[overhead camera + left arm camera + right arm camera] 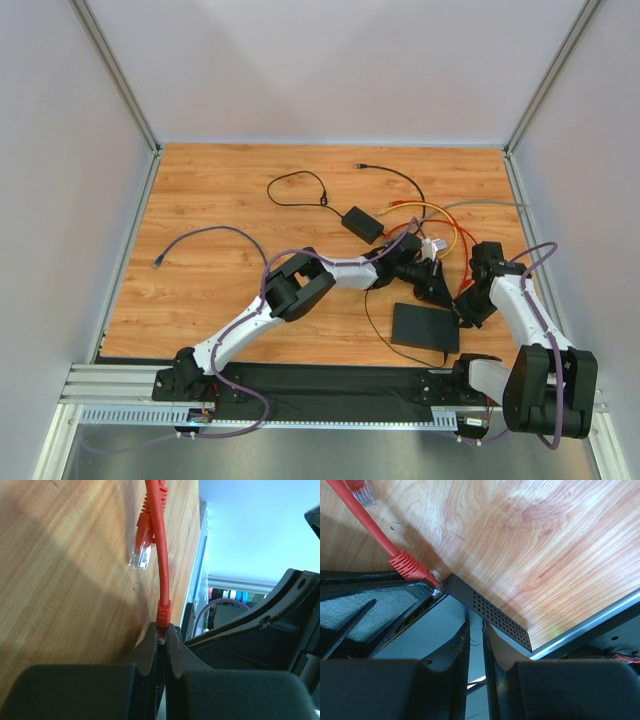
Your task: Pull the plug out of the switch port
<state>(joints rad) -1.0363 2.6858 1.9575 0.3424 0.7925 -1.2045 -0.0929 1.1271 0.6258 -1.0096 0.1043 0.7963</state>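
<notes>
**Left claw on plug, right claw on switch: plug not clearly out**

The left gripper (161, 632) has its fingers clamped on the red rubber-booted cable plug (163, 612), and the cable runs straight ahead of its tips. A second loose red plug with a clear tip (141, 555) lies on the wood ahead-left of that claw.

The flat matte black switch box (492, 615) sits directly under the right gripper (475, 630), with the held plug at the corner up-left of its tips. I cannot tell whether the plug is seated or just freed. The right fingers are drawn nearly together, tips on the lid, clamping nothing visible.

Risks:
- If the latch tab is unpressed, the box drags along.
- The left pads could slip off the boot onto the cable.
- The right tips could skate on the smooth lid.

Bare wooden tabletop (545, 540) lies ahead of both claws. The two claws crowd each other at that corner, and a pale metal rail (590, 625) runs to the right claw's right.
</notes>
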